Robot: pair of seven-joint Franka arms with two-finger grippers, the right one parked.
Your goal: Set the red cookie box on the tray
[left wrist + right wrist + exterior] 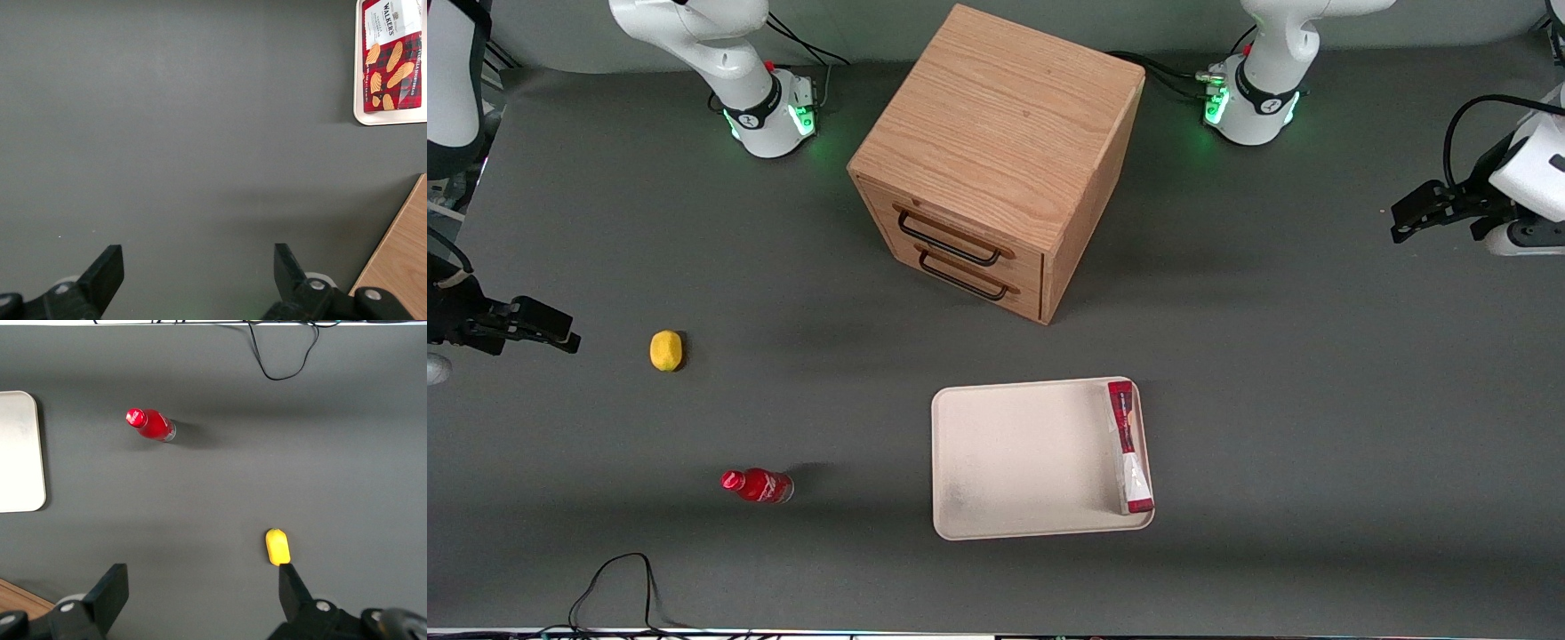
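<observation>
Red cookie box (pixel 1129 445) lies on the tray (pixel 1023 458) — well apart from the pincer (pixel 197 273) (released, empty).

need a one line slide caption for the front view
Red cookie box lies along the tray edge; the left arm's gripper, fingers open, sits apart above bare table toward the working arm's end.

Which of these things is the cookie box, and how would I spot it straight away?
Find the wooden cabinet; nearer the front camera lies a cream tray. The cookie box lies in it along the edge toward the working arm's end: long, narrow, red tartan with a white end. The other red thing, a small bottle, stands on the table. The gripper hangs open, away from it.
</observation>
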